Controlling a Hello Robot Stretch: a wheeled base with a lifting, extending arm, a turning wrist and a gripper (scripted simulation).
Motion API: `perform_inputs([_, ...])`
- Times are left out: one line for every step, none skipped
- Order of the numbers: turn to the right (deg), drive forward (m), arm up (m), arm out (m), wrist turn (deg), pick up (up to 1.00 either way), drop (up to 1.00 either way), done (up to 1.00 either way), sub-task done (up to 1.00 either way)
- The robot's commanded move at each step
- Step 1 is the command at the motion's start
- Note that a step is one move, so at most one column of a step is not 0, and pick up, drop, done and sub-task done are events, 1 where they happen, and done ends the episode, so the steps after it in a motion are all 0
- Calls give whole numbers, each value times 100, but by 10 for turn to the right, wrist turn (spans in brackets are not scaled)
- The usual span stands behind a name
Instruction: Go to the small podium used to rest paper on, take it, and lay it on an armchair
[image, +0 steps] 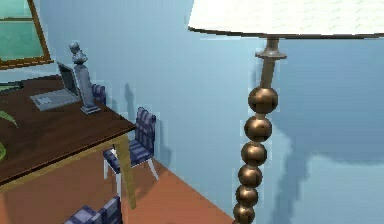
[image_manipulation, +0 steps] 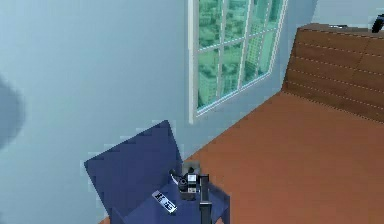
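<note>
A dark blue armchair (image_manipulation: 135, 170) stands against the pale blue wall at the arm side view's bottom middle. The dark arm bar (image_manipulation: 205, 205) rises from the bottom edge over its seat. At the bar's far end, white squares mark the gripper (image_manipulation: 187, 180), which stands in front of the armchair's back. I cannot tell whether it holds anything. A small flat thing with white and dark marks (image_manipulation: 164, 203) shows on the seat left of the arm.
A tall window (image_manipulation: 235, 50) and a wooden dresser (image_manipulation: 340, 60) stand beyond the armchair across wood floor. In the forward view, a dark table (image: 60, 130) carries a laptop (image: 58, 92) and a grey statue (image: 82, 75), with plaid chairs (image: 138, 145) around it. A floor lamp (image: 258, 110) stands close on the right.
</note>
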Motion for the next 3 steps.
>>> perform_inputs([0, 0, 0, 0, 0, 0, 100, 0, 0])
perform_inputs([0, 0, 10, 0, 0, 0, 0, 0, 0])
perform_inputs([0, 0, 0, -8, 0, 0, 0, 0, 0])
